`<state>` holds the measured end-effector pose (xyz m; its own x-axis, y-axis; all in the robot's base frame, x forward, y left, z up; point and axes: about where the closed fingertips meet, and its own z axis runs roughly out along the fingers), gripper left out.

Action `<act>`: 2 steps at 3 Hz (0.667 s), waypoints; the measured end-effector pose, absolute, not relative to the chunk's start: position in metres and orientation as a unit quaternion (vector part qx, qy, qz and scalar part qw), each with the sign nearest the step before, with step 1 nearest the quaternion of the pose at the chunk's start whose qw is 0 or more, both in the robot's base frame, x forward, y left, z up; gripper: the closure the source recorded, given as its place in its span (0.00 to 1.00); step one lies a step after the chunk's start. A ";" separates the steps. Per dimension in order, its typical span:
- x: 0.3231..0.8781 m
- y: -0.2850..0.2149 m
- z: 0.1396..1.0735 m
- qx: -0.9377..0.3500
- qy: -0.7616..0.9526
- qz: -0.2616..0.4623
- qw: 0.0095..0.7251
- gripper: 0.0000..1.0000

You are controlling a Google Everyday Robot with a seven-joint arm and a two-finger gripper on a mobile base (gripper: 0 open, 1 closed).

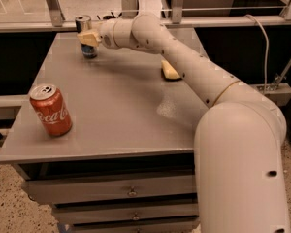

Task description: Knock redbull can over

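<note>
The redbull can (pixel 86 37) is a slim silver-and-blue can standing upright at the far left of the grey table (pixel 116 110). My gripper (pixel 88 37) is at the end of the long white arm, right against the can's middle. Its cream-coloured fingertips (pixel 91 38) overlap the can and hide part of it. The can leans very slightly, if at all.
A red Coca-Cola can (pixel 51 110) stands upright near the table's front left edge. A yellow sponge-like object (pixel 170 71) lies on the right, partly behind my arm. Drawers are under the table. A metal railing runs behind it.
</note>
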<state>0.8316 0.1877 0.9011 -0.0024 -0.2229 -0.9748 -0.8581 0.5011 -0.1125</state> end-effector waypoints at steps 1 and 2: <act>0.819 0.155 0.929 -0.424 0.645 0.272 0.575 1.00; 0.793 0.106 0.954 -0.454 0.642 0.262 0.559 1.00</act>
